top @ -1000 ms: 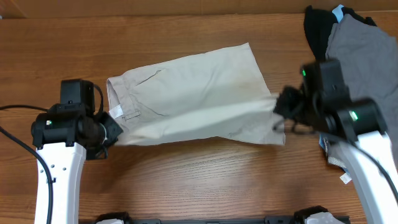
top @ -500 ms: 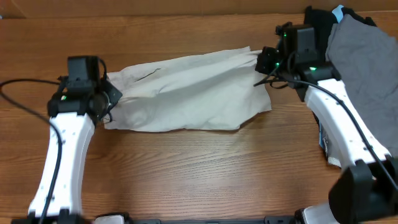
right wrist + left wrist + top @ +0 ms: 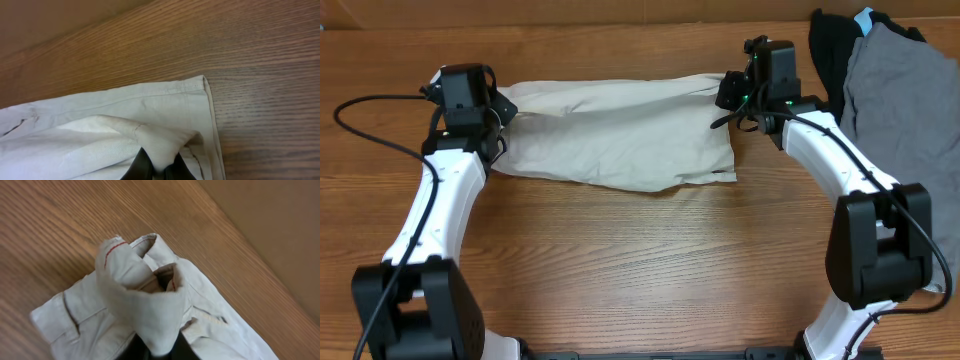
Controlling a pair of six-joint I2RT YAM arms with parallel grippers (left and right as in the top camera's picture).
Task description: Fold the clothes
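The light beige khaki shorts [image 3: 620,140] lie folded lengthwise across the far middle of the table. My left gripper [image 3: 498,108] is shut on their waistband end at the left; the pinched fabric with a red stitch shows in the left wrist view [image 3: 150,305]. My right gripper [image 3: 728,92] is shut on the leg-hem end at the right; the pinched hem shows in the right wrist view [image 3: 165,142]. Both held edges sit over the far edge of the shorts.
A grey garment [image 3: 905,90] and a black garment [image 3: 830,45] lie piled at the far right, close behind my right arm. A black cable [image 3: 365,110] loops at the far left. The table's far edge [image 3: 620,22] runs just beyond the shorts.
Both grippers have carried the near edge of the shorts away from me to the far edge, folding them in half lengthwise. The shorts now lie narrower and farther back.
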